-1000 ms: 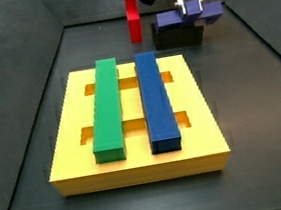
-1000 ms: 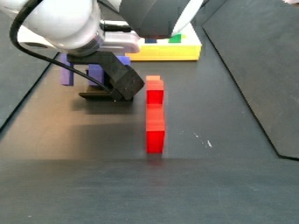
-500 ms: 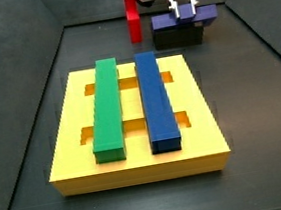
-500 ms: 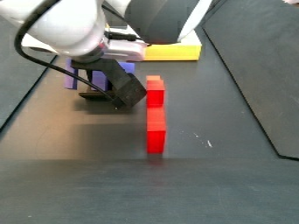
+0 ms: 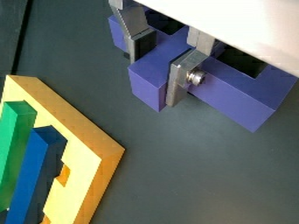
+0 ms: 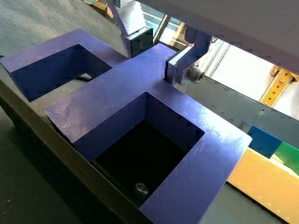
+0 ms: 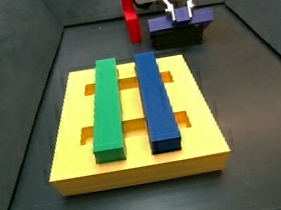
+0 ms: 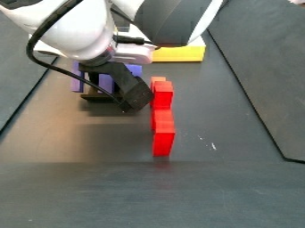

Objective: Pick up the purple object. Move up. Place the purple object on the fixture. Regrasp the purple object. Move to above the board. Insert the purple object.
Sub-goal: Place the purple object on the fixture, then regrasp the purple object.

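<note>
The purple object (image 7: 177,22) is a matte block with open notches. It is at the top of the black fixture (image 7: 180,39) at the back right, and I cannot tell whether it rests on it. My gripper (image 7: 179,7) comes down from above. In both wrist views the silver fingers (image 5: 184,77) sit on either side of the block's middle rib (image 6: 117,105), so the gripper (image 5: 160,70) is shut on it. In a side view the arm hides most of the purple object (image 8: 134,70) and the fixture (image 8: 95,96). The yellow board (image 7: 139,163) lies in front.
A green bar (image 7: 105,108) and a blue bar (image 7: 156,99) lie in the board's slots. An upright red bar (image 7: 132,17) stands just left of the fixture, close to the arm in a side view (image 8: 161,116). Dark walls bound the floor.
The gripper has moved left and slightly down with the purple object, staying over the fixture. The green and blue bars and board have not moved, but the red bar has shifted slightly.
</note>
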Robot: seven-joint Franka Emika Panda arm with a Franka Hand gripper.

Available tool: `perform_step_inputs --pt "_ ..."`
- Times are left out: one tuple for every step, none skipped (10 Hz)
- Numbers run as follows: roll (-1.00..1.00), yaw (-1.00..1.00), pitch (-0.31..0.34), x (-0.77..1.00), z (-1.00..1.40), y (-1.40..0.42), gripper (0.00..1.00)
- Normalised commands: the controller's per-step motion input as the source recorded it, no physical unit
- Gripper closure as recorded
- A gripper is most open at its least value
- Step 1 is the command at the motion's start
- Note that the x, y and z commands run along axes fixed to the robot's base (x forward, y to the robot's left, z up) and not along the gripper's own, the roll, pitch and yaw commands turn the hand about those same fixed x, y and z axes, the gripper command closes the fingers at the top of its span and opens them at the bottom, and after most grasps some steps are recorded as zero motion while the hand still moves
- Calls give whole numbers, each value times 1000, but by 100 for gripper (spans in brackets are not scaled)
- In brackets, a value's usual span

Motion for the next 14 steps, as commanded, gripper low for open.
perform_step_inputs --pt "0 0 0 0 0 0 0" --pt "0 0 57 89 0 0 0" --pt "-129 -9 260 449 37 151 0" --pt "-269 0 351 474 226 246 0" --pt "-271 0 369 423 289 220 0" --pt "-200 0 374 440 320 100 0" --pt "-143 0 411 471 369 43 0" --pt "-106 -3 449 486 417 0 0" --pt "-60 0 426 466 389 0 0" --pt "-37 0 380 457 383 -46 0" --pt "140 246 151 249 297 -37 0" --pt "349 360 0 340 97 -243 0" --pt "989 300 0 26 0 -340 0" --pt "1000 163 223 74 89 -329 0"
